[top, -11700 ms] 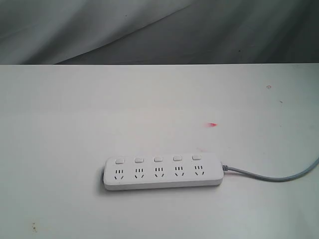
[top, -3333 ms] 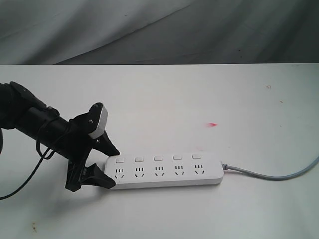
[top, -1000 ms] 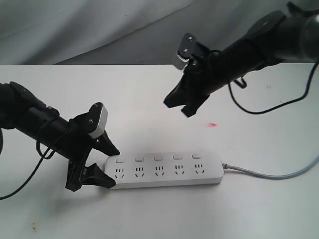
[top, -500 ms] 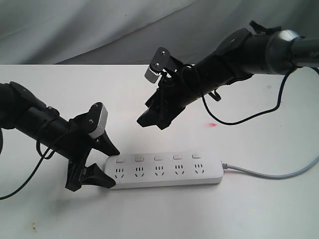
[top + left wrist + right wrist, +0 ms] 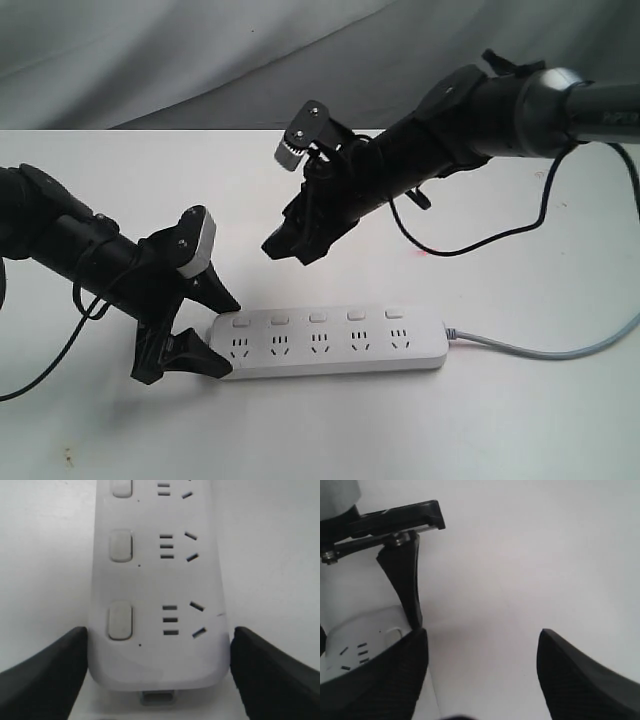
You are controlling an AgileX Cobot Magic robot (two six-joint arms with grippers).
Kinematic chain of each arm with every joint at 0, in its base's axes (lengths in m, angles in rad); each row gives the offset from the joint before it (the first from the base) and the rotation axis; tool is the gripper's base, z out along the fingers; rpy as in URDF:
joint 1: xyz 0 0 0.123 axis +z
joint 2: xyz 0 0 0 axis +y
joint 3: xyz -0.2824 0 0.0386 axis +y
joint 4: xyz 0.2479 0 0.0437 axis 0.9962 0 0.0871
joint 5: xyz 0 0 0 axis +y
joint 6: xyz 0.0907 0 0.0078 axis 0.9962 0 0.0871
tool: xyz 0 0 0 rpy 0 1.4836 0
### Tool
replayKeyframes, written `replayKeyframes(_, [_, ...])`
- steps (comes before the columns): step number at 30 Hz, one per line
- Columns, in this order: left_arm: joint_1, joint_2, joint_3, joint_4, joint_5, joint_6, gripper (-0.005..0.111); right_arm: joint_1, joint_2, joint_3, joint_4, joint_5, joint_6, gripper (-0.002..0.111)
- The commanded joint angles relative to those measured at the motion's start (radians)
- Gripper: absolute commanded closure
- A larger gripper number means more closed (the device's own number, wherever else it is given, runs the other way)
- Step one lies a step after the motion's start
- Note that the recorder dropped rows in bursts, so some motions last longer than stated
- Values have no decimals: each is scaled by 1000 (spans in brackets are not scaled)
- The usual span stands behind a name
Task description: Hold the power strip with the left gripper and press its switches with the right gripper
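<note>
The white power strip (image 5: 330, 345) lies flat on the white table (image 5: 500, 430), its grey cord (image 5: 540, 352) running off to the right. Its five switches (image 5: 317, 319) sit in a row above the outlets. My left gripper (image 5: 228, 338) straddles the strip's left end, one jaw against each long side; the left wrist view shows the strip (image 5: 160, 580) filling the gap of the left gripper (image 5: 159, 632), with the nearest switch (image 5: 120, 622) close by. My right gripper (image 5: 287, 252) hangs open above the table, behind the strip's left part, touching nothing. The right wrist view shows the right gripper (image 5: 482, 640) over bare table.
A small red mark (image 5: 426, 250) shows on the table under the right arm's looping cable (image 5: 470, 235). Grey cloth (image 5: 150, 60) hangs behind the table's far edge. In the right wrist view the strip's end (image 5: 365, 640) and the left gripper's jaw (image 5: 405, 580) appear.
The right arm came in from the upper right and has moved left and down toward the strip's left end. The left gripper has come in and down to the strip, and the strip has stayed put.
</note>
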Motion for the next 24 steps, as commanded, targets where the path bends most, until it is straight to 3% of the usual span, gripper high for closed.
replayKeyframes(1, [-5,2,-7,-14,-1,5,62,61,26,-5,-8,-62,-73,49])
replayKeyframes(24, [-5,2,-7,-14,-1,5,62,131,84,-5,3,-96,-121,49])
